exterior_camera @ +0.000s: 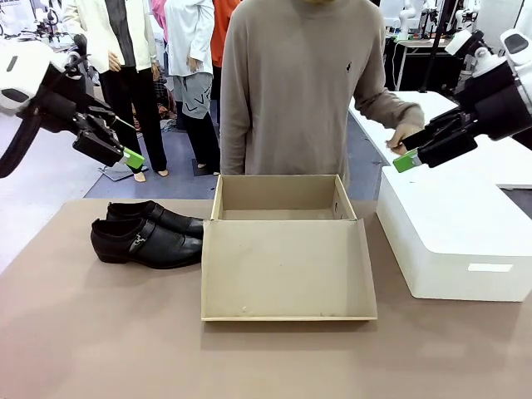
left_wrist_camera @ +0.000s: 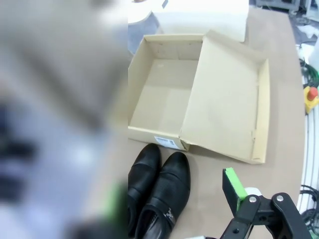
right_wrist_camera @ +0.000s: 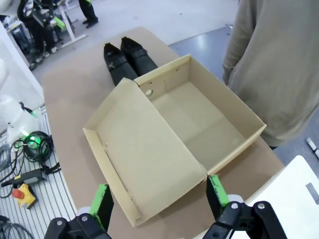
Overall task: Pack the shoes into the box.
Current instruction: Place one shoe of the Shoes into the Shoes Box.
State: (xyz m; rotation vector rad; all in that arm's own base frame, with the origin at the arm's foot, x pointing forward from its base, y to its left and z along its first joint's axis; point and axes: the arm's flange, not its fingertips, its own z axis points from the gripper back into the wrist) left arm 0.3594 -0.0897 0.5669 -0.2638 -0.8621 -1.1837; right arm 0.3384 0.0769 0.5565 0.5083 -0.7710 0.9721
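Observation:
Two glossy black shoes (exterior_camera: 145,237) lie side by side on the brown table, just left of the box, toes pointing at it. The tan cardboard box (exterior_camera: 278,198) stands open and holds nothing, its hinged lid (exterior_camera: 287,270) lying flat toward me. My left gripper (exterior_camera: 125,154) hangs open in the air above and left of the shoes. My right gripper (exterior_camera: 411,158) hangs open to the right of the box, over the white box. The left wrist view looks down on the shoes (left_wrist_camera: 159,184) and box (left_wrist_camera: 164,94). The right wrist view has the lid (right_wrist_camera: 144,159) under its fingers (right_wrist_camera: 217,191).
A large white box (exterior_camera: 453,233) stands right of the cardboard box. A person in a beige sweater (exterior_camera: 287,91) stands behind the box, one hand (exterior_camera: 399,133) on the white table at the right. An emergency-stop button (right_wrist_camera: 22,194) and cables lie off the table's edge.

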